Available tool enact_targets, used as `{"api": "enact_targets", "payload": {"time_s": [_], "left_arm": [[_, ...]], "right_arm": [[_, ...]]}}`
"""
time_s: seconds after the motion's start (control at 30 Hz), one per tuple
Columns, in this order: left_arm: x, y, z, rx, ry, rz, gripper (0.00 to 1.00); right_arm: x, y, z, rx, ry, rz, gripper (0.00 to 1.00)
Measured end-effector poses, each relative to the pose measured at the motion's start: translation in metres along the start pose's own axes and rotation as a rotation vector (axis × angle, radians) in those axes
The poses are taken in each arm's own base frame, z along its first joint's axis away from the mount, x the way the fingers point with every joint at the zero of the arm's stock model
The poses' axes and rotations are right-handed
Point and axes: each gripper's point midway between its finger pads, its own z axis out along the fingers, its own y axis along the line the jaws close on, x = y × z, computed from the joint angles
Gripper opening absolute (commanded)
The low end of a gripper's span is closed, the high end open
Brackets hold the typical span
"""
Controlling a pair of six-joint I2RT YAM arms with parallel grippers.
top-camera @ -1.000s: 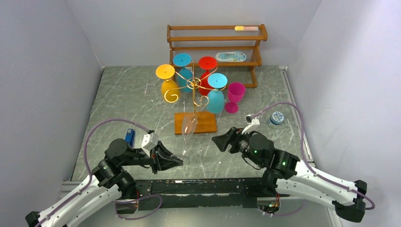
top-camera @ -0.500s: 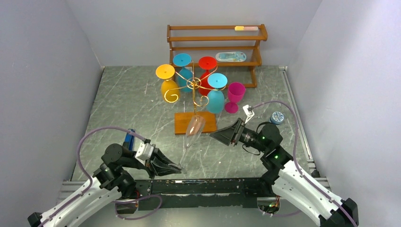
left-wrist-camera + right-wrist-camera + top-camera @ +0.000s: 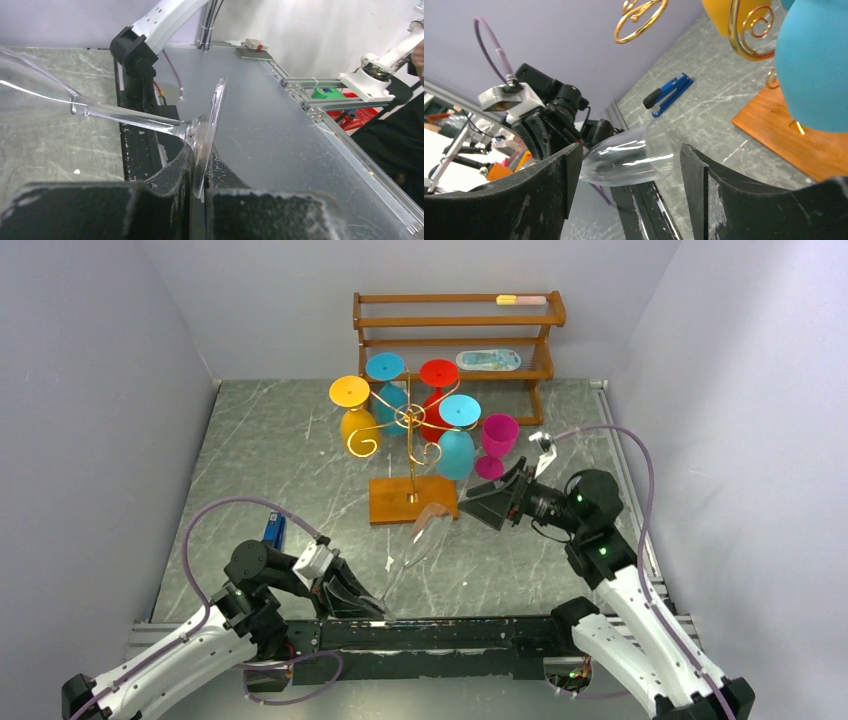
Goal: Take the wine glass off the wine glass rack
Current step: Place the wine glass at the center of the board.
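Pinching the round foot of the clear, long-stemmed wine glass (image 3: pixel 425 533) in my left gripper (image 3: pixel 200 165), I hold it tilted at the lower centre of the top view, apart from the gold wire rack with the square wooden base (image 3: pixel 400 505). So the removal looks done; I judge only setting it down or passing it over is left. My right gripper (image 3: pixel 470 505) is spread wide near the bowl and grips nothing. On the rack hang four: one yellow glass (image 3: pixel 352 412), one red glass (image 3: pixel 437 392), two blue glasses (image 3: pixel 457 445). One pink glass (image 3: pixel 497 440) stands beside it.

Top camera looks down from behind the arms over the whole table (image 3: pixel 280 440); both close wrist cameras share the wine glass (image 3: pixel 425 535).
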Motion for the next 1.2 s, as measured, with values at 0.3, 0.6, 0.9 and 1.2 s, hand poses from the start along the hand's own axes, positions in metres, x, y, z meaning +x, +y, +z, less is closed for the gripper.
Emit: {"api": "enact_targets", "payload": {"time_s": [0.3,0.6,0.9,1.2], "left_arm": [[-0.002,-0.008,0.002,0.059,0.005,-0.024,0.05],[-0.013,-0.025,-0.002,0.106,-0.046,0.061,0.05],[-0.009,-0.025,-0.001,0.131,-0.048,0.007,0.05],[-0.013,-0.031,-0.002,0.147,-0.063,0.028,0.05]], "right_arm": [[0.013,-0.008,0.009,-0.07,0.217,0.027,0.68],[0.036,0.006,-0.001,-0.193,0.317,0.085,0.57],[0.043,0.026,-0.01,-0.29,0.318,0.116,0.57],[0.036,0.012,0.002,-0.22,0.288,0.129,0.5]]}}
